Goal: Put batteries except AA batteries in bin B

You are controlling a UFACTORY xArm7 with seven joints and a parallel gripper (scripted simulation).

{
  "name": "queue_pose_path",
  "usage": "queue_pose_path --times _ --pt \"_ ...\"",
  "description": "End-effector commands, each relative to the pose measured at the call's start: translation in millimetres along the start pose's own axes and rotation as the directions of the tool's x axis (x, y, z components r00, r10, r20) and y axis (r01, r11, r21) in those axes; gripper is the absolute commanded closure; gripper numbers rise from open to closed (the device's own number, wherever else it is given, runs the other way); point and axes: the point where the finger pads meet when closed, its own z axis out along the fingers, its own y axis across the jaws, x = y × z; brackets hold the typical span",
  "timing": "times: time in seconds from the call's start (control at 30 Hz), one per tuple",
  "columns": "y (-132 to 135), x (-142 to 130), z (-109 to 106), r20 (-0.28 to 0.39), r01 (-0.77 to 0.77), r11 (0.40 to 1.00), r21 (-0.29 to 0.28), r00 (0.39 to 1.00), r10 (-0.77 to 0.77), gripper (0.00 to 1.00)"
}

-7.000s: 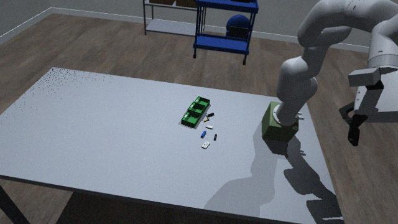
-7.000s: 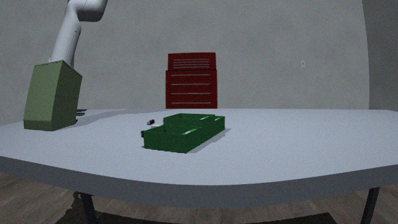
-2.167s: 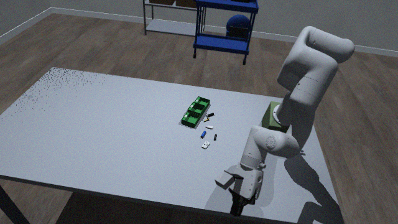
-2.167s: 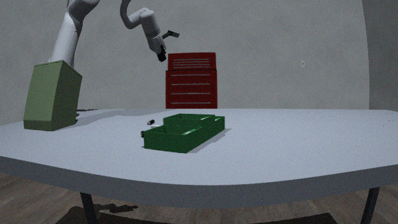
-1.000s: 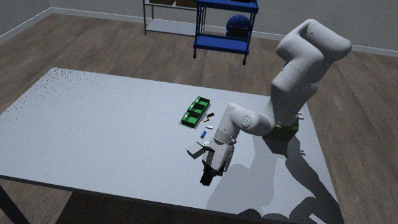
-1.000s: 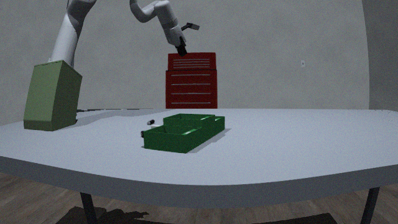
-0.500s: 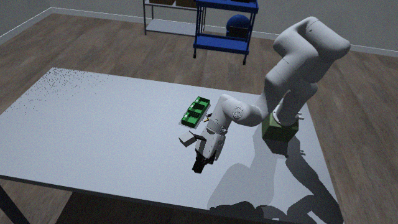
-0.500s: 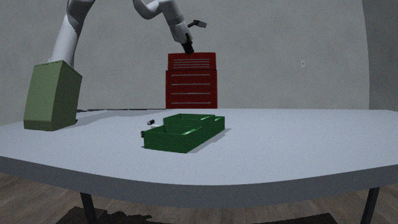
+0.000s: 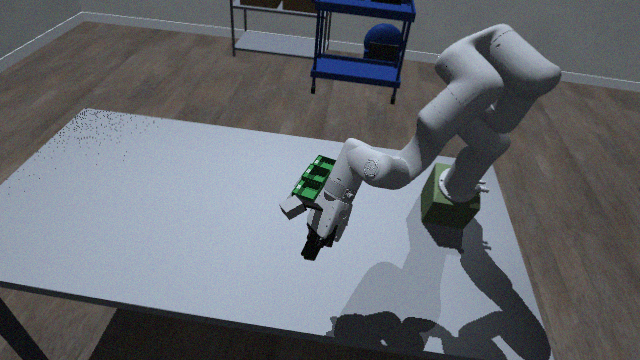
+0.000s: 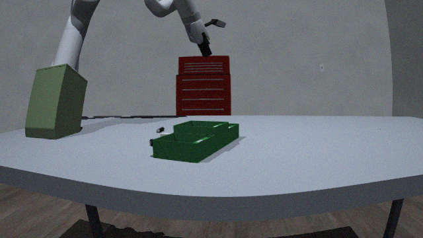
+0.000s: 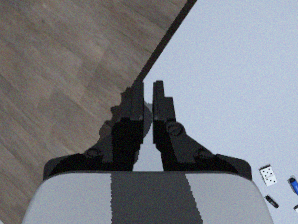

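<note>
A green row of joined bins (image 9: 314, 178) stands near the middle of the table; it also shows in the exterior view (image 10: 195, 139). I cannot read the bin marks. My gripper (image 9: 311, 250) hangs high above the table, in front of the bins, and is shut with nothing seen between the fingers. In the exterior view the gripper (image 10: 205, 49) is well above the bins. A small dark battery (image 10: 160, 129) and another small thing (image 10: 151, 142) lie just left of the bins. The wrist view shows a white thing (image 11: 268, 175), a blue one (image 11: 293, 184) and a black one (image 11: 272, 200) on the table at the lower right.
The arm's green base block (image 9: 447, 197) stands at the table's right side. The table's front edge (image 11: 180, 23) runs under the gripper in the wrist view. A red tool chest (image 10: 203, 86) and a blue cart (image 9: 362, 40) stand off the table.
</note>
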Motion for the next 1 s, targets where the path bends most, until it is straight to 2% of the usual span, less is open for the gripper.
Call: queue_pose_path --times 0.0,0.1,0.13,0.2,0.33,0.37,0.43,0.5,0.53,0.6,0.67,0.7,0.77,0.9,0.97 --pt "23.8 1.1 -8.3 0.012 -0.018 0.999 -0.026 1.0 0.019 0.93" --pt "27.9 0.8 -9.5 0.012 -0.018 0.999 -0.026 1.0 0.019 0.93" --pt "35.8 -0.2 -12.0 0.024 -0.034 0.998 -0.046 0.999 0.036 0.93" --pt "47.8 -2.0 -15.9 0.024 -0.034 0.998 -0.046 0.999 0.036 0.93" --pt "47.8 -1.9 -15.9 0.024 -0.034 0.998 -0.046 0.999 0.036 0.93" --pt "55.6 -3.4 -18.5 0.038 -0.051 0.996 -0.067 0.998 0.054 0.93" --pt "67.6 -5.8 -22.5 0.038 -0.051 0.996 -0.067 0.998 0.054 0.93" --pt "67.6 -5.8 -22.5 0.038 -0.051 0.996 -0.067 0.998 0.054 0.93" --pt "75.2 -7.7 -25.2 0.053 -0.069 0.994 -0.088 0.996 0.074 0.93" --pt "87.1 -10.8 -29.3 0.053 -0.069 0.994 -0.088 0.996 0.074 0.93" --pt "87.1 -10.8 -29.3 0.053 -0.069 0.994 -0.088 0.996 0.074 0.93" --pt "94.6 -13.2 -32.1 0.068 -0.087 0.99 -0.11 0.993 0.095 0.93" --pt "106.3 -17.0 -36.4 0.068 -0.087 0.99 -0.11 0.993 0.095 0.93" --pt "106.3 -16.9 -36.4 0.068 -0.087 0.99 -0.11 0.993 0.095 0.93" --pt "120.9 -22.6 -42.1 0.084 -0.106 0.986 -0.132 0.99 0.117 0.93"
